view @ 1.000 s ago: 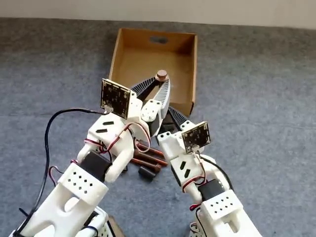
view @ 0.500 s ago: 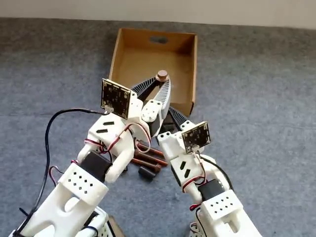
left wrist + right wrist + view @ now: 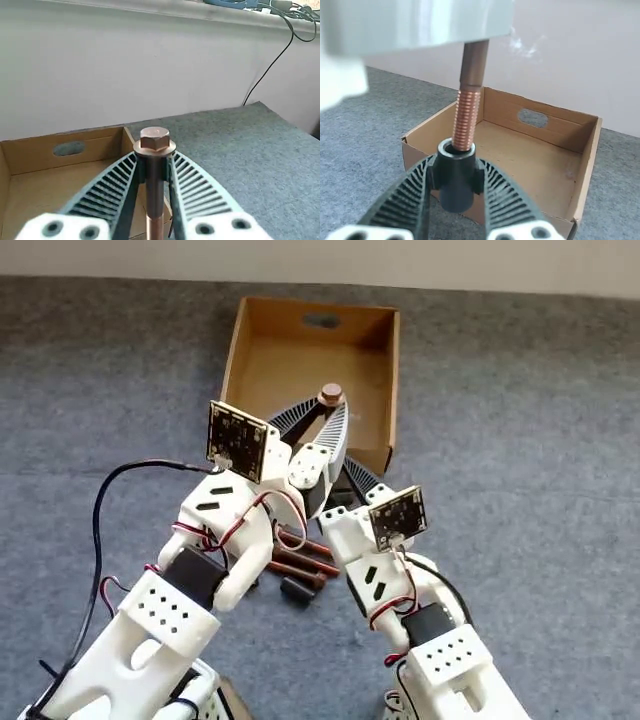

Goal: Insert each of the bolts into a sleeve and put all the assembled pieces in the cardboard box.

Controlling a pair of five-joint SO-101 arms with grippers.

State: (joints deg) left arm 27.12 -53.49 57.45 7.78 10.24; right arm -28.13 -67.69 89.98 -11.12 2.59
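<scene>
Copper-coloured metal: a bolt (image 3: 155, 175) stands upright in the left arm's jaws, which are closed on its shank just beneath the hex head. Under it, the right arm's jaws are clamped around a black sleeve (image 3: 455, 175). The bolt's threaded tip sits in the sleeve's mouth, though how deep it has gone cannot quite be judged from here. Both parts hang over the near end of the open cardboard box (image 3: 280, 322), which rests on a grey felt-covered desk (image 3: 520, 440). Spare bolts (image 3: 305, 562) and a spare sleeve (image 3: 296, 591) lie on the desk between the two arms.

Insertion of this pair looks to be the step in hand, and with parts left on the desk the task seems far from done. The next move calls for driving the bolt straight down the sleeve's axis, keeping the two in line so the thread does not catch on the rim.

Compared with half a second ago, the bolt head and the left arm have edged very slightly toward the right arm; the right arm has not moved.
</scene>
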